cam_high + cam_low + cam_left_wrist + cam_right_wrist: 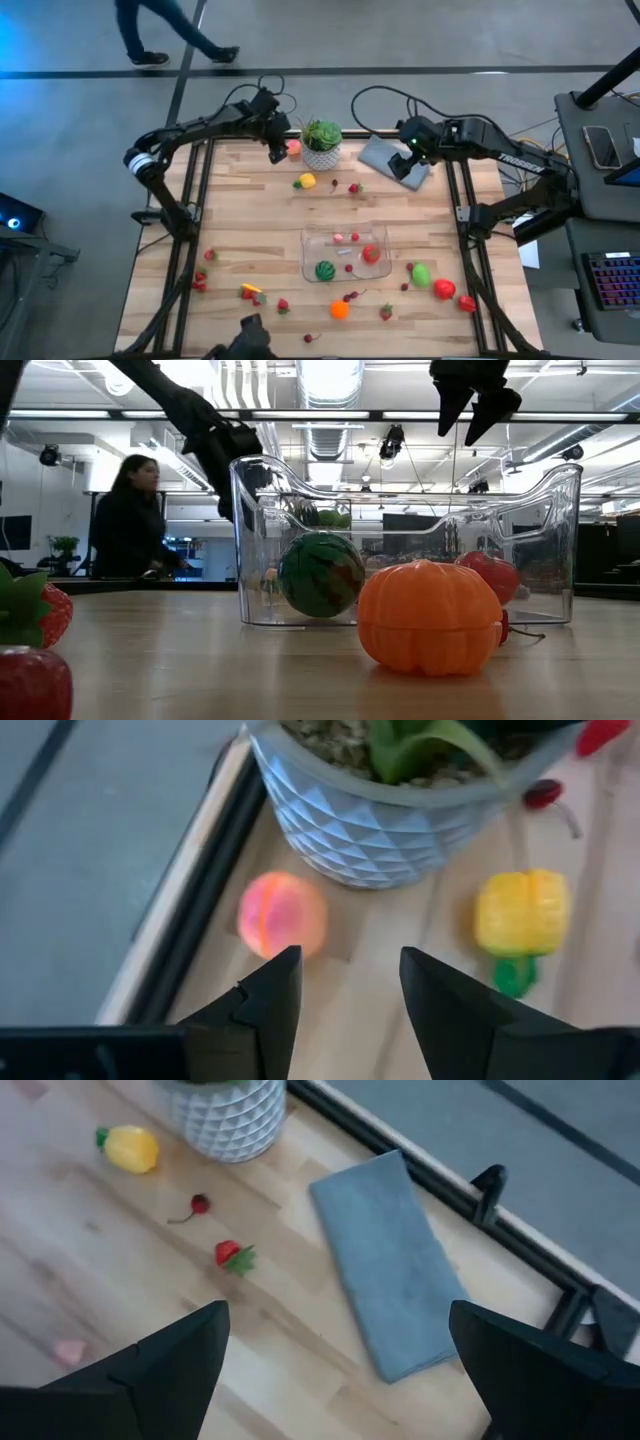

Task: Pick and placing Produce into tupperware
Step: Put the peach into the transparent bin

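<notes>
My left gripper (350, 960) is only partly open near the table's far edge (278, 150). It hovers just beside a pink-orange peach (282, 913) that lies on the wood by the potted plant's white pot (390, 810). A yellow pepper (522, 912) lies a little farther off. My right gripper (338, 1315) is wide open above the folded grey cloth (390, 1275) at the far right (408, 165). The clear tupperware (345, 250) stands mid-table and holds a striped melon (325, 270), a red tomato (371, 254) and small pink pieces. An orange pumpkin (430, 615) lies in front of it.
Loose produce is scattered on the near half of the table: strawberries at the left (200, 282), a green fruit (421, 274) and red ones (444, 289) at the right. A cherry (198, 1205) and a small strawberry (232, 1255) lie beside the plant. A person walks beyond the far edge.
</notes>
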### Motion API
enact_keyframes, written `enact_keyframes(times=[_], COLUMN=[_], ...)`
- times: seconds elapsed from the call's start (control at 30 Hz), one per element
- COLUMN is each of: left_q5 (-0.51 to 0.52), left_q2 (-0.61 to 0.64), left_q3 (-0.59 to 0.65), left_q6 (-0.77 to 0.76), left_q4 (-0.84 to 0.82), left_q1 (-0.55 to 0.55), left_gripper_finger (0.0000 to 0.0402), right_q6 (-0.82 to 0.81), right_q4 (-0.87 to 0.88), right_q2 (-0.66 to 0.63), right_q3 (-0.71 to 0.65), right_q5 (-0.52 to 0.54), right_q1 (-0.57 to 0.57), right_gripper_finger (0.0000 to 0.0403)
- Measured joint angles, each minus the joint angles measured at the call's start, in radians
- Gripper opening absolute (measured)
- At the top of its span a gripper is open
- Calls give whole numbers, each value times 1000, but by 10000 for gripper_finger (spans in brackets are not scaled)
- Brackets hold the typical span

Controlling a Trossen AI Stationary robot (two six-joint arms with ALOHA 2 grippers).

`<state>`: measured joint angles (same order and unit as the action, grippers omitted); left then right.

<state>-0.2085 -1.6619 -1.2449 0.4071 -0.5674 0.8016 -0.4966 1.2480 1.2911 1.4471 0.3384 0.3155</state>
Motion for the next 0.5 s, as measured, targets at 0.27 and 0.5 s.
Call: enact_keyframes(times=[0.27,0.5], left_q5=[4,39], left_q2=[-95,-121], left_q3=[-32,-31], left_q6=[225,290], left_q4=[1,40], left_q1=[43,42], left_gripper_finger=[157,157], right_q6=[-57,-79], right_q4=[-3,-4], right_q2=[0,1], right_q3=[0,0], right_q5=[3,24], right_q1=[52,85], right_gripper_finger=[370,370])
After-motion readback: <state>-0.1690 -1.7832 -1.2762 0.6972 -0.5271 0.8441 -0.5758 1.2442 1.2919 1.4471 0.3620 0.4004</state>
